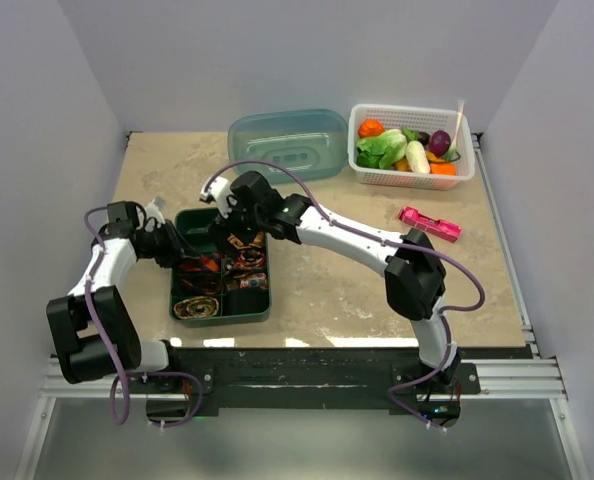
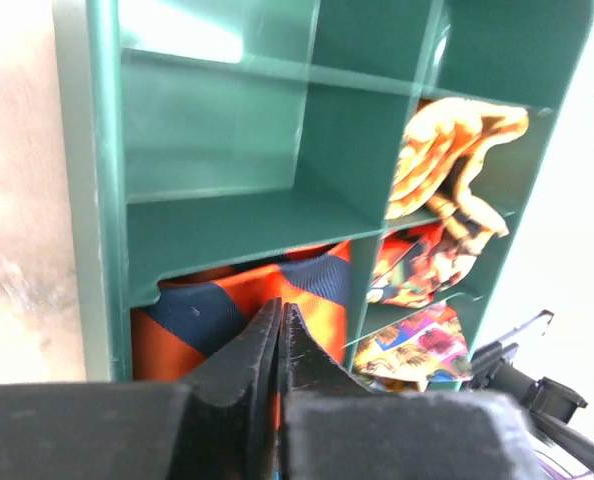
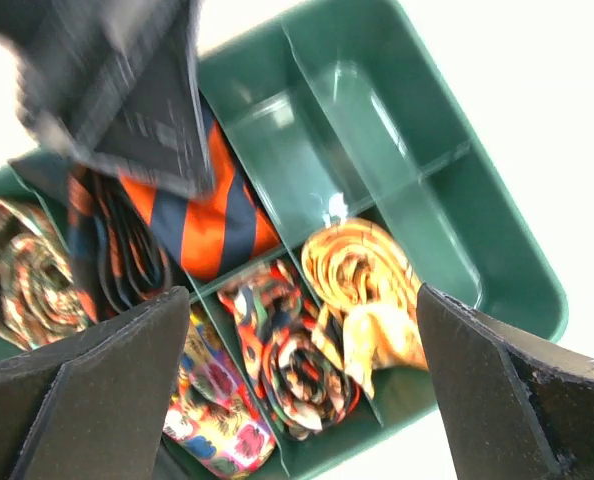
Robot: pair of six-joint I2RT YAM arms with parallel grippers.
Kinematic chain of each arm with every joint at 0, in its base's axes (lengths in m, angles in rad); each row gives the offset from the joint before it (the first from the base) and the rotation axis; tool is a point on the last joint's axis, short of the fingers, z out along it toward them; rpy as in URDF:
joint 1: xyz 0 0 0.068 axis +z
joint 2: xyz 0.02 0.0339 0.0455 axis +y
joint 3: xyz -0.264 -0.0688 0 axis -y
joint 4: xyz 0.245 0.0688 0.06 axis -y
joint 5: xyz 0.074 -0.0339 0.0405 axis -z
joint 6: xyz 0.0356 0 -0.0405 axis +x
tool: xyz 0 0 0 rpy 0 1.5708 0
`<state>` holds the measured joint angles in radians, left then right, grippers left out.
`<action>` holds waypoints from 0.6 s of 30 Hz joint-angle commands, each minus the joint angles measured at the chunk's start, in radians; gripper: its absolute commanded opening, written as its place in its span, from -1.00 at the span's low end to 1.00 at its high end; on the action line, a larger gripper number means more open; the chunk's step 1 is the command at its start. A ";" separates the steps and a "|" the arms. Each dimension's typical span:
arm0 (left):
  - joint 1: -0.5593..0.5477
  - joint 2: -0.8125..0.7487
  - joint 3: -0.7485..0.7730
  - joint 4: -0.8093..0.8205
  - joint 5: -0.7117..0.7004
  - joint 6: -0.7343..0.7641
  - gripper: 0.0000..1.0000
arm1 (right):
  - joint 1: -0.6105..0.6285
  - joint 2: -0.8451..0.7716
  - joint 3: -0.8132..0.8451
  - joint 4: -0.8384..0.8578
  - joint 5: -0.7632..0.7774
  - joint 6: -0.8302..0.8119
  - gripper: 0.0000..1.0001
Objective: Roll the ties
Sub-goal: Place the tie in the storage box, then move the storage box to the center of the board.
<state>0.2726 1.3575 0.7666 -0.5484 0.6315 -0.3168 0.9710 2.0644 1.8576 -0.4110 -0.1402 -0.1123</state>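
The green compartment tray (image 1: 220, 318) holds several rolled ties. The orange tie with dark blue stripes (image 3: 202, 215) lies in a middle cell. My left gripper (image 2: 280, 312) reaches into that cell from the tray's left side (image 1: 180, 247). Its jaws are pressed together at the striped tie (image 2: 322, 290), and a sliver of orange shows between them. My right gripper (image 3: 302, 300) hangs wide open above the tray (image 1: 239, 222), holding nothing. Below it lie a multicoloured coil (image 3: 297, 360) and a yellow-orange coil (image 3: 362, 270).
More coiled ties fill other cells: a pop-art patterned one (image 3: 212, 400) and a brown one (image 3: 22, 270). The far cells (image 3: 367, 120) are bare. Behind the tray sit a translucent blue lid (image 1: 289, 143) and a white basket of vegetables (image 1: 412, 145). A pink gadget (image 1: 430, 223) lies to the right.
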 commanded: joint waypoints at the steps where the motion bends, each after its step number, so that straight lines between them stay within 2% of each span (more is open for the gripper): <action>1: -0.001 -0.046 0.115 0.038 0.060 0.013 -0.44 | -0.002 -0.104 -0.090 -0.014 -0.030 0.033 0.96; 3: -0.001 -0.064 0.140 0.050 0.111 0.004 -0.21 | 0.005 -0.130 -0.132 -0.014 -0.058 0.033 0.93; 4: -0.001 -0.089 0.164 0.056 0.119 -0.011 0.02 | 0.009 -0.156 -0.144 -0.020 -0.064 0.031 0.86; 6: -0.003 -0.115 0.183 0.071 0.116 -0.033 0.26 | 0.034 -0.174 -0.167 -0.035 -0.088 0.022 0.60; 7: -0.001 -0.142 0.197 0.093 0.103 -0.060 0.46 | 0.044 -0.181 -0.170 -0.052 -0.097 0.016 0.21; 8: -0.001 -0.155 0.198 0.105 0.097 -0.077 0.53 | 0.055 -0.188 -0.172 -0.063 -0.122 0.011 -0.04; 10: -0.003 -0.169 0.212 0.129 0.096 -0.112 0.72 | 0.103 -0.193 -0.167 -0.095 -0.139 0.002 -0.36; 11: -0.001 -0.166 0.218 0.133 0.094 -0.122 0.76 | 0.119 -0.196 -0.172 -0.100 -0.154 0.002 -0.68; 12: -0.003 -0.163 0.227 0.136 0.094 -0.129 0.79 | 0.155 -0.193 -0.175 -0.101 -0.170 0.002 -0.80; 14: -0.001 -0.152 0.238 0.134 0.080 -0.142 0.87 | 0.192 -0.179 -0.175 -0.117 -0.200 0.003 -1.00; 18: 0.002 -0.136 0.258 0.127 0.053 -0.140 1.00 | 0.290 -0.120 -0.173 -0.164 -0.248 0.002 -1.00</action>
<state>0.2726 1.2072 0.9813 -0.4400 0.6994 -0.4267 1.1870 1.9095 1.6791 -0.5034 -0.3065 -0.1043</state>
